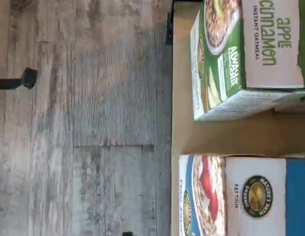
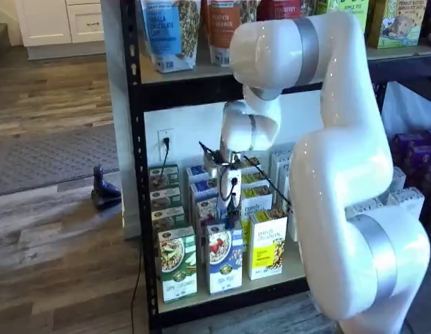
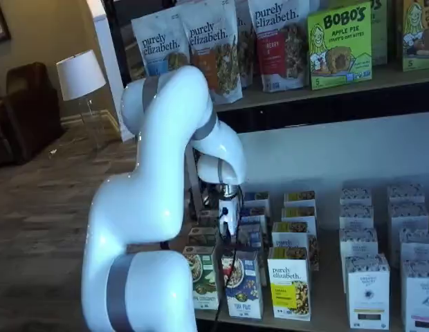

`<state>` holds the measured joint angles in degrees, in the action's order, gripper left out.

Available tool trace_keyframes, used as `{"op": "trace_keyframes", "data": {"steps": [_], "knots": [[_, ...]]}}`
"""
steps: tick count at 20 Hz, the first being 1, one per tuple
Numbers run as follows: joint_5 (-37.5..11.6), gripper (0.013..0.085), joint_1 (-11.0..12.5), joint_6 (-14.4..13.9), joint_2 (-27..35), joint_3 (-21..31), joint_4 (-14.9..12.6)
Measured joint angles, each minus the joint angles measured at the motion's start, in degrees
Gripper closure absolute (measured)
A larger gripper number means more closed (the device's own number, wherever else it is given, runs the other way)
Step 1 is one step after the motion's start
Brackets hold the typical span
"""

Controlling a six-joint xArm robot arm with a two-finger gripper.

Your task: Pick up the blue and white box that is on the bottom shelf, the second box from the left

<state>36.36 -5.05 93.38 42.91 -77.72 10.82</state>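
The blue and white box (image 2: 224,256) stands upright at the front of the bottom shelf (image 2: 222,296), between a green-and-white carton (image 2: 177,263) and a yellow-and-white carton (image 2: 267,250). It also shows in a shelf view as the blue and white box (image 3: 242,283). My gripper (image 2: 230,207) hangs above and just behind it, over the cartons in the row behind, open and holding nothing. My gripper (image 3: 225,228) is seen there from the side. In the wrist view the blue and white box (image 1: 241,196) lies beside the green carton (image 1: 246,54) on the beige board (image 1: 184,132).
Rows of upright cartons fill the board behind and to the right (image 3: 367,283). Granola bags (image 3: 214,41) stand on the higher board. A black rack post (image 2: 135,174) borders the left side. Wood floor (image 1: 83,123) lies in front of the shelf.
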Motion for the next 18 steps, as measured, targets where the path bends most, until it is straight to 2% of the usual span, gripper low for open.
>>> {"op": "trace_keyframes", "data": {"steps": [1,2,4,10,18], "knots": [[0.42,0.013,-0.03,-0.89,0.12,-0.29,-0.97],[2.25,0.013,-0.29,-5.21,1.05,-1.91,-5.87],[3.44,0.013,-0.57,-7.76,2.49,-3.71,-8.69],[3.05,0.013,-0.74,-8.42,5.59,-6.73,-9.31],[2.99,0.013,-0.01,-7.58,10.38,-12.37,-9.16]]}}
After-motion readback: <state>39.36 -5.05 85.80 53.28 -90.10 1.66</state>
